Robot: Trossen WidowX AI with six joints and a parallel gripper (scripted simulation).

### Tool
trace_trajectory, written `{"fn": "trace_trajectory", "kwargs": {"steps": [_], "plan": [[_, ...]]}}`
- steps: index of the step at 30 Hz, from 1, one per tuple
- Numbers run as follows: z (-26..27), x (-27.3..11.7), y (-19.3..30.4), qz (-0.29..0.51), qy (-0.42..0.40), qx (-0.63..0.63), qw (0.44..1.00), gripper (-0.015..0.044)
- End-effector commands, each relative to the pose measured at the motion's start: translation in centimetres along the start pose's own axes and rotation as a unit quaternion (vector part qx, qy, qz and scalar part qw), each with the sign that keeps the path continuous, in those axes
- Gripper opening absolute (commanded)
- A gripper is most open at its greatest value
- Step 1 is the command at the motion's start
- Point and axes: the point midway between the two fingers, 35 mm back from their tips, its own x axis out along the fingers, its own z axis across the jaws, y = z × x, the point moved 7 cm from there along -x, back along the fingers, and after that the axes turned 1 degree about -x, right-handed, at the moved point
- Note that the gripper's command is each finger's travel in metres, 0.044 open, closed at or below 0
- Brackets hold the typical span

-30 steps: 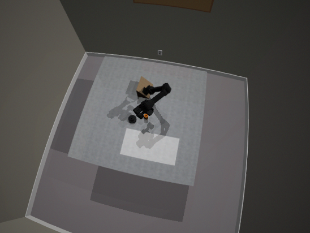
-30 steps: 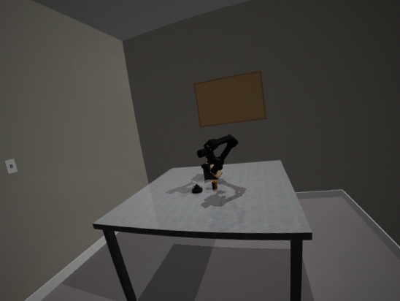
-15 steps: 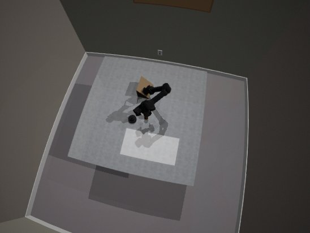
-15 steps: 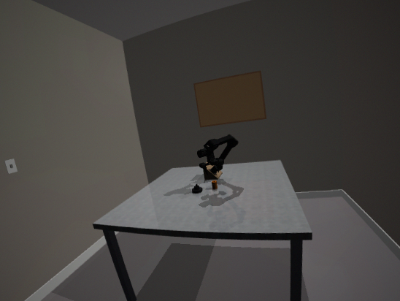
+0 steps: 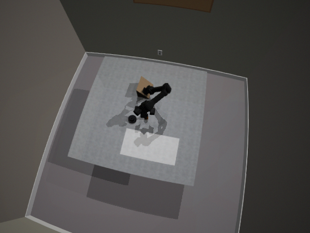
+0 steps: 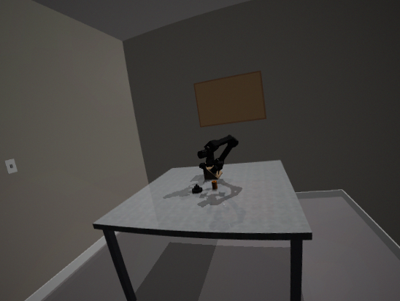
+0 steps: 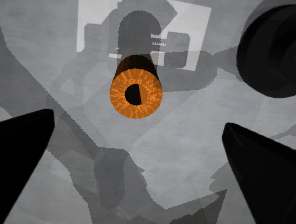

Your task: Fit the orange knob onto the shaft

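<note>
The orange knob (image 5: 146, 117) (image 6: 214, 185) (image 7: 151, 95) stands upright on the table, its hole facing up. In the wrist view the hole's flat side is on the right. The round dark pedestal (image 5: 132, 119) (image 6: 197, 190) (image 7: 274, 55) stands a short way from the knob; it is cut off at the right edge of the wrist view. Its shaft points up, and the shaft's flat side cannot be made out. My gripper (image 5: 145, 111) (image 6: 210, 169) (image 7: 141, 124) is wide open and empty, above the knob. The knob lies slightly beyond the line between the fingertips in the wrist view.
A wooden wedge-shaped block (image 5: 143, 83) (image 6: 219, 173) stands beside the arm's base. A bright rectangle (image 5: 158, 151) lies across the table (image 5: 93, 136) (image 6: 157, 215) on the knob's far side from the base. The arm's shadows fall around the knob and pedestal.
</note>
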Motion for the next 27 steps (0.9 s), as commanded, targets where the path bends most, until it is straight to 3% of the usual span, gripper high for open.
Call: {"fn": "trace_trajectory", "kwargs": {"steps": [1,27], "plan": [[0.2,2.3,0.2,0.005,-0.005,0.004,1.000,0.0440],[0.2,6.8,0.1,0.005,-0.004,0.004,1.000,0.0440]]}}
